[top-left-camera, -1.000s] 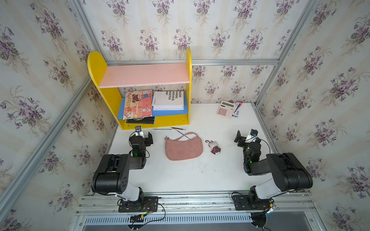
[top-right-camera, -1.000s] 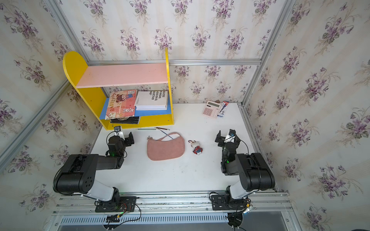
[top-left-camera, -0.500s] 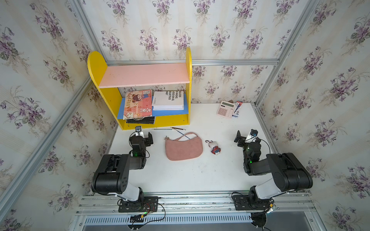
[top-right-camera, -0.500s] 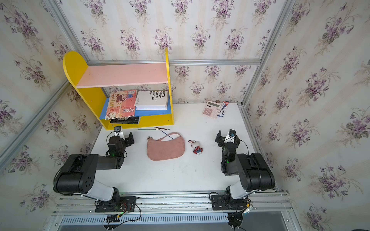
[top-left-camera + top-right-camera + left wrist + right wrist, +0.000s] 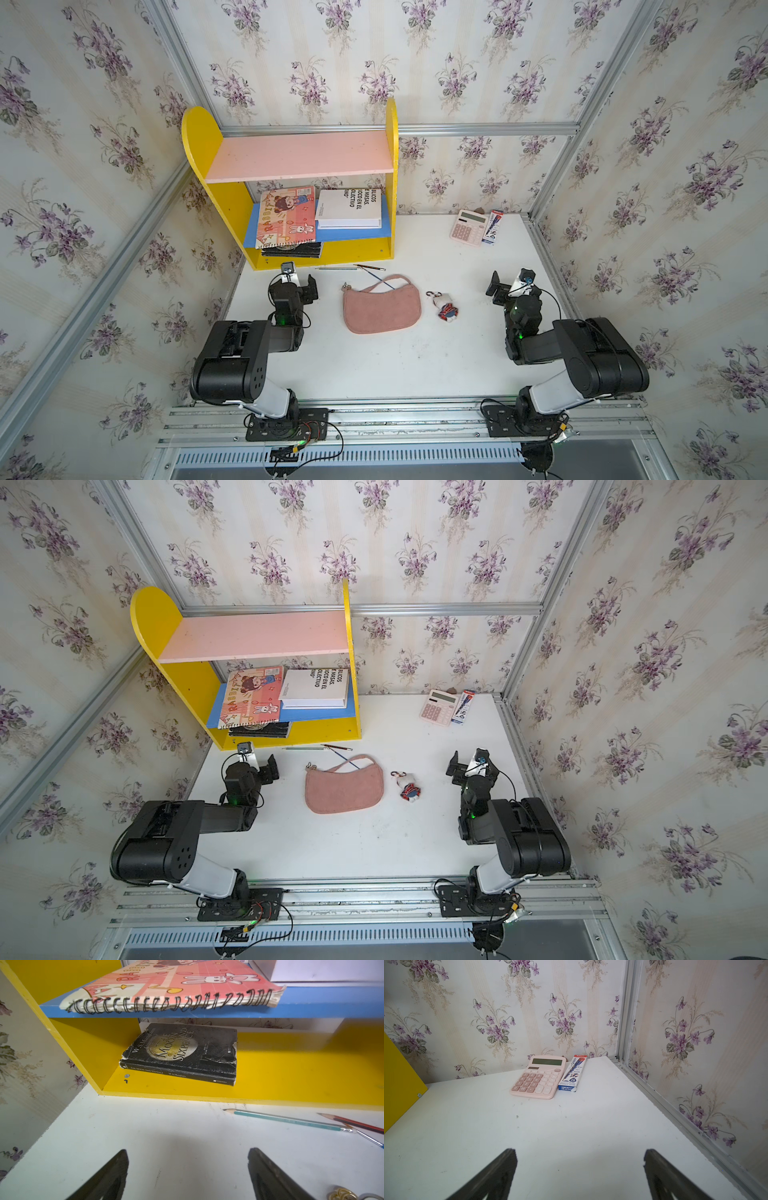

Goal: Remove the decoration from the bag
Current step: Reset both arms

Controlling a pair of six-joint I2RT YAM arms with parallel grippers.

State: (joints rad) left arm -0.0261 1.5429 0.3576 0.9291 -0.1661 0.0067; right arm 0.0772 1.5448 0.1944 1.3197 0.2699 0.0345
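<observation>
The white table (image 5: 395,365) fills the booth, with a yellow shelf (image 5: 199,137) at its back on the left arm's side. In both top views the pink bag (image 5: 381,307) lies flat mid-table between the two arms. The decoration (image 5: 446,307) sits just beside it on the right arm's side, a small gap apart, its clasp toward the back wall.

Only the top views take in the bag's body and the charm. The left wrist view looks under the shelf at a worn black book (image 5: 182,1053), a teal pencil (image 5: 286,1120) and, at its edge, gold ring hardware (image 5: 342,1195). The right wrist view faces the pink calculator (image 5: 537,1078) and a pencil box (image 5: 573,1073) by the wall.

The left gripper (image 5: 188,1153) is spread wide over bare table, holding nothing. The right gripper (image 5: 579,1152) is likewise released and empty.
</observation>
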